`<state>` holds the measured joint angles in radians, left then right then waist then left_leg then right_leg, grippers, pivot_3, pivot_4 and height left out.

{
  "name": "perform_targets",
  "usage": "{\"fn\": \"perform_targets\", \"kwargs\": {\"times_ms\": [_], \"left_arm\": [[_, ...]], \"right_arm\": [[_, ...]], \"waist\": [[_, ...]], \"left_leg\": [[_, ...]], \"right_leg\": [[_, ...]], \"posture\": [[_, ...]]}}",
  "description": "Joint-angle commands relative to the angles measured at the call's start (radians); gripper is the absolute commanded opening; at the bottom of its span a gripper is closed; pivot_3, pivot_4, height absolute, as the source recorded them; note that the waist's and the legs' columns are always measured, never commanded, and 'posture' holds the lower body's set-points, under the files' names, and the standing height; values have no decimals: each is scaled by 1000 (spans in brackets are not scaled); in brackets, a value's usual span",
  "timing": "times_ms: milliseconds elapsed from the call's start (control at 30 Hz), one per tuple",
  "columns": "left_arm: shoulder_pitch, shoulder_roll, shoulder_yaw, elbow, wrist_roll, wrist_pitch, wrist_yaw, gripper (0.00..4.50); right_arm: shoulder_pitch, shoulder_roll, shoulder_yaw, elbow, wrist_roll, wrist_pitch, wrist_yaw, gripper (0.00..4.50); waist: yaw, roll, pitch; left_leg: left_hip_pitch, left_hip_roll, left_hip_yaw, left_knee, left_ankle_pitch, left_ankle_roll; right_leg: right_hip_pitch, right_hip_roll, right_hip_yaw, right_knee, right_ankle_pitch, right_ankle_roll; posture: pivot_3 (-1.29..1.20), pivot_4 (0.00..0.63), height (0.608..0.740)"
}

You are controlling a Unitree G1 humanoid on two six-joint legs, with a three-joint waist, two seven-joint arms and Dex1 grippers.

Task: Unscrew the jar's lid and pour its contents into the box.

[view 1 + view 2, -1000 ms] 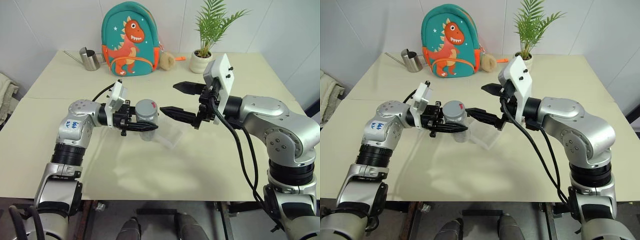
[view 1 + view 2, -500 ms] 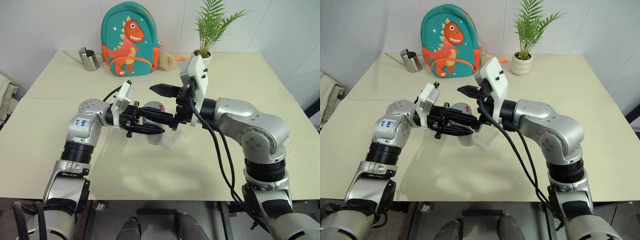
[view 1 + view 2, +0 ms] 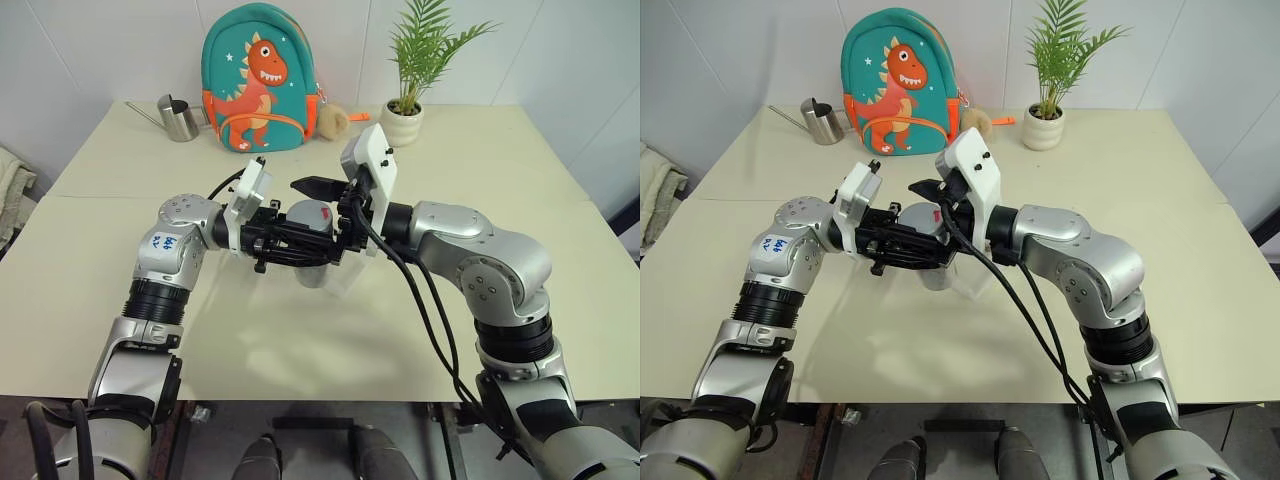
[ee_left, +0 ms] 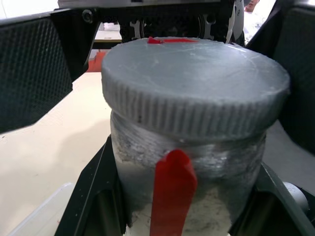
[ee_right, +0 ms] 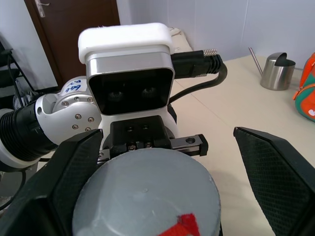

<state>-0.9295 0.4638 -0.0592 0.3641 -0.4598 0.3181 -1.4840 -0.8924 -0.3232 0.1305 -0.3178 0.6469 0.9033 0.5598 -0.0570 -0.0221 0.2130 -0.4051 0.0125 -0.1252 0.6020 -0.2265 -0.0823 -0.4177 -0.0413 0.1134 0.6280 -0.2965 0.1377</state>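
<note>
The jar (image 4: 133,167), silver with a red stripe, is held upright above the table with my left gripper (image 3: 297,250) shut on its body. Its grey lid (image 4: 194,83), with a red mark at the rim, sits on top. My right gripper (image 5: 157,196) is open; its two black fingers (image 5: 66,179) stand on either side of the lid, apart from it. The clear box (image 3: 343,277) lies on the table just below and behind the jar. The contents are hidden inside the jar.
At the back of the table stand a dinosaur backpack (image 3: 262,85), a steel watering can (image 3: 180,118), a plush toy (image 3: 333,120) and a potted plant (image 3: 405,110). A cloth (image 3: 12,180) hangs beyond the table's left edge.
My right gripper has swung left, from beside the jar to straddling its lid, still open. The left gripper keeps its hold on the jar.
</note>
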Motion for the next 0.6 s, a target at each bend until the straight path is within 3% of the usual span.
{"fn": "perform_targets", "kwargs": {"times_ms": [33, 600], "left_arm": [[-3, 10, 11, -58, -13, -7, -7, 1931], [31, 55, 40, -77, -23, 3, 28, 1931]], "right_arm": [[-7, 0, -25, -25, -8, -14, -12, 4463], [76, -156, -179, -199, 86, 144, -84, 4463]], "waist": [[0, 0, 0], [0, 0, 0]], "left_leg": [[0, 0, 0, 0, 0, 0], [0, 0, 0, 0, 0, 0]], "right_leg": [[0, 0, 0, 0, 0, 0], [0, 0, 0, 0, 0, 0]], "posture": [[0, 150, 740], [0, 150, 740]]}}
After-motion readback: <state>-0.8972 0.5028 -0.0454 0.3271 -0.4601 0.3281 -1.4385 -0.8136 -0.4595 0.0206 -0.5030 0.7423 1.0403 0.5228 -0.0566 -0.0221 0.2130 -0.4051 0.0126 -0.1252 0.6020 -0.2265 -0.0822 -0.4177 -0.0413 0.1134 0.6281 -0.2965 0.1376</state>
